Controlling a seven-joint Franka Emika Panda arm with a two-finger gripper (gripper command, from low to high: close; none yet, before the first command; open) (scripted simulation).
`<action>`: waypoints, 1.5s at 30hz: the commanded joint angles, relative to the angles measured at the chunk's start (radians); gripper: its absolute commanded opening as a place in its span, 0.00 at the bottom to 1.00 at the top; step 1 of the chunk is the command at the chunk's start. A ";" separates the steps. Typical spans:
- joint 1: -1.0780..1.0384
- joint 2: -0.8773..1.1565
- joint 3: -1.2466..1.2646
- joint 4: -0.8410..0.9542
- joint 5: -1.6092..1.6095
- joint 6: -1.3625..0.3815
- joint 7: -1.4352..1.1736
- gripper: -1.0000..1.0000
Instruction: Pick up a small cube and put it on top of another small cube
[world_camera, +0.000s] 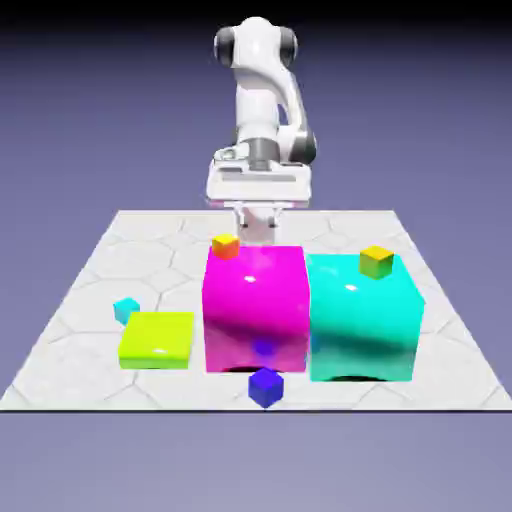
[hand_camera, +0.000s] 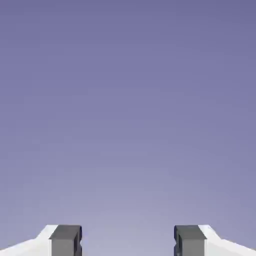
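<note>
The approach has not begun, I judge. The pincer (hand_camera: 128, 241) is released and empty (hand view shows only backdrop). The indigo cube (world_camera: 265, 387) lies at bottom centre on the tabletop (world_camera: 80, 300), the yellow-topped cube (world_camera: 376, 260) upper right on the cyan block (world_camera: 362, 318). Next: descend over the indigo cube.

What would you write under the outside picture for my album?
White robot arm's open gripper behind a magenta block, with the tiny blue cube in front.
</note>
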 joint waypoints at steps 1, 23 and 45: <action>0.002 0.036 0.006 0.036 -0.014 -0.041 -0.005 0.50; 0.055 0.826 0.134 0.834 -0.324 -0.950 -0.123 0.50; 0.107 1.616 0.263 1.631 -0.634 -1.858 -0.241 0.50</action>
